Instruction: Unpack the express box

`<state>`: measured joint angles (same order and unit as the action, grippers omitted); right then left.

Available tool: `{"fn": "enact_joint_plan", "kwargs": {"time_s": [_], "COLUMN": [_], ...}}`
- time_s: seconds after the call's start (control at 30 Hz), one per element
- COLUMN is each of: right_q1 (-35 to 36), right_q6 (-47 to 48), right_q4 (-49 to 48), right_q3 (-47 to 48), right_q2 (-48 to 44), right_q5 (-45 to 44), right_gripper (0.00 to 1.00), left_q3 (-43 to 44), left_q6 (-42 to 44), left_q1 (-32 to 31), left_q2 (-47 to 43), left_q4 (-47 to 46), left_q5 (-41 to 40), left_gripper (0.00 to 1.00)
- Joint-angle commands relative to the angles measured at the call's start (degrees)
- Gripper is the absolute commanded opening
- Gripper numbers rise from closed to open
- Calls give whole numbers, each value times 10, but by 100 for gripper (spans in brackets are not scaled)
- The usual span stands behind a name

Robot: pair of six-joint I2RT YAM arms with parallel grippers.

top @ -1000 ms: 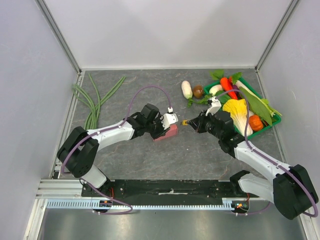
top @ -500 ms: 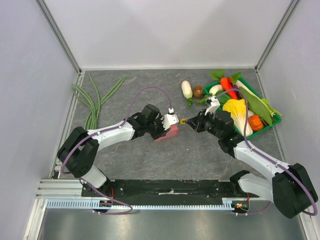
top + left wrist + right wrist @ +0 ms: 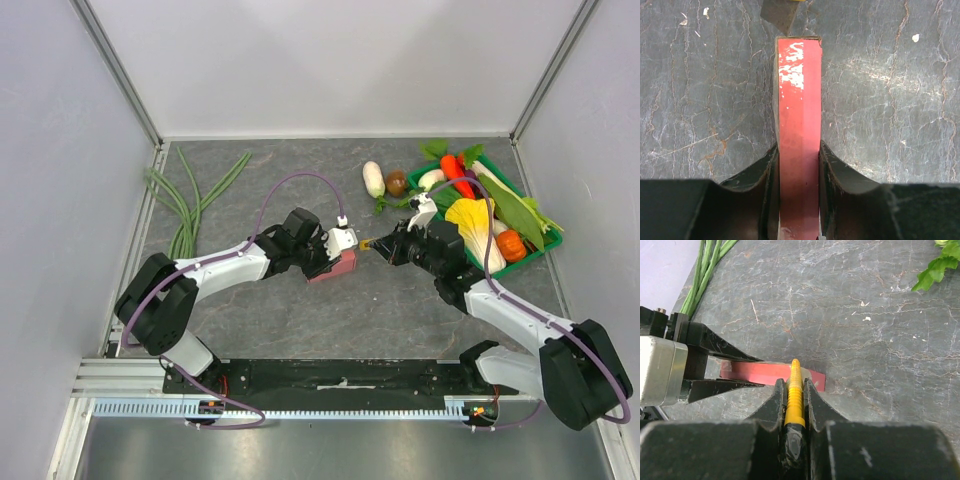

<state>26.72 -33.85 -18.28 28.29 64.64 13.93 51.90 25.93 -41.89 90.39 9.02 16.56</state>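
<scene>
The pink-red express box (image 3: 344, 265) stands on edge on the grey table, and my left gripper (image 3: 331, 256) is shut on its near end. In the left wrist view the box (image 3: 799, 100) runs straight out from between the fingers (image 3: 832, 167), whose gripper (image 3: 798, 150) clamps both flat sides. My right gripper (image 3: 393, 247) is shut on the yellow-and-black utility knife (image 3: 370, 243), which points left at the box's far end. In the right wrist view the knife (image 3: 794, 390) sits between the jaws of the gripper (image 3: 794, 383), its tip over the box (image 3: 760, 373). The blade (image 3: 781, 14) shows just beyond the box's end.
A green tray (image 3: 532, 256) of toy vegetables stands at the right rear, close behind my right arm. A white radish (image 3: 373, 178) and a brown item (image 3: 396, 183) lie left of it. Long green beans (image 3: 190, 205) lie at the left rear.
My right gripper has carried the knife a little to the left, closer to the box's end. The left gripper and box have stayed still.
</scene>
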Motion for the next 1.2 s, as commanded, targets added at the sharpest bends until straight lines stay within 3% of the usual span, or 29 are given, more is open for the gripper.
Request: {"fn": "enact_joint_plan", "kwargs": {"time_s": [0.0,0.63,1.17], "right_q1": [-3,-3,-3], "right_q6": [6,-11,14], "right_q4": [-32,-52,35], "right_q3": [10,3,10], "right_q2": [7,20,3], "right_q5": [9,19,72], "right_gripper": [0,0,0], "left_q3": [-7,1,19], "left_q6": [-4,-22,-97], "left_q1": [-7,-7,-4], "left_q2": [19,35,61], "left_q4": [41,38,52], "left_q5": [-1,-21,-108], "left_gripper": [14,13,9]}}
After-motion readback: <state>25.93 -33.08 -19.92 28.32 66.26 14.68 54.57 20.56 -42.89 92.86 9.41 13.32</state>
